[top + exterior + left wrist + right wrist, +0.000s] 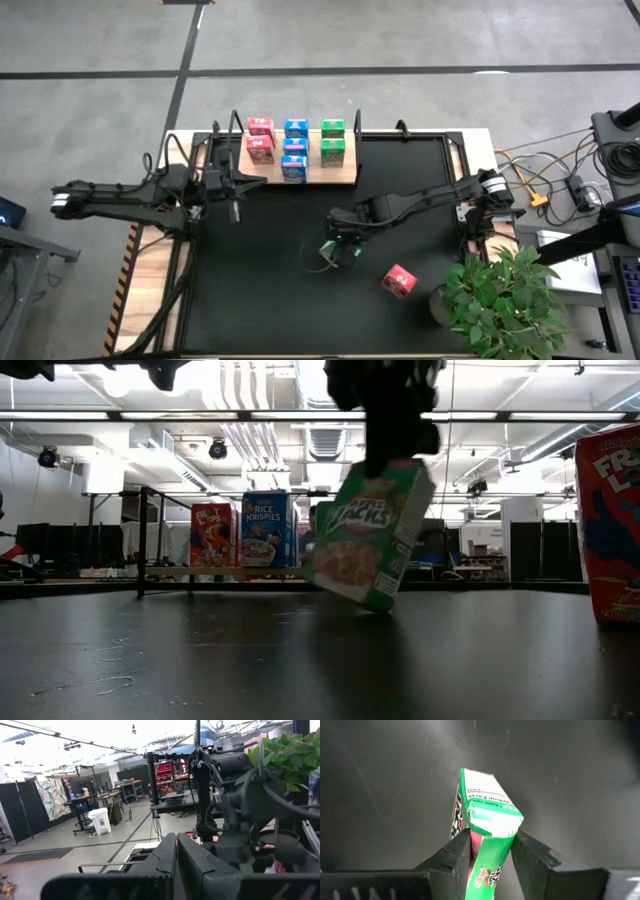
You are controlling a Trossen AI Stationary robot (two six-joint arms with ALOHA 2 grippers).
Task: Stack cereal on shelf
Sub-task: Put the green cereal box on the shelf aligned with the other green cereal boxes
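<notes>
My right gripper [340, 246] is near the middle of the black mat, shut on a green cereal box [370, 545] that tilts below it. The wooden shelf [345, 176] lies at the mat's far edge. On it stand two pink-red boxes [260, 138], three blue boxes [294, 148] and two green boxes [333, 140]. One more pink-red box [399, 281] rests on the mat near the right gripper, toward the near right. My left gripper [250, 182] hovers shut just left of the shelf's near left corner. My right gripper pinches the green box's top end [492, 832] between its two fingers [457, 855], coming from above and pointing down. The box hangs tilted below the fingers. I cannot tell whether its lowest corner [378, 606] touches the mat.
A potted plant [505, 300] stands at the table's near right corner. Cables and equipment [570, 185] lie beyond the right edge. Bare black mat [260, 290] spreads across the near left half. Thin black posts [358, 120] rise at the shelf's ends.
</notes>
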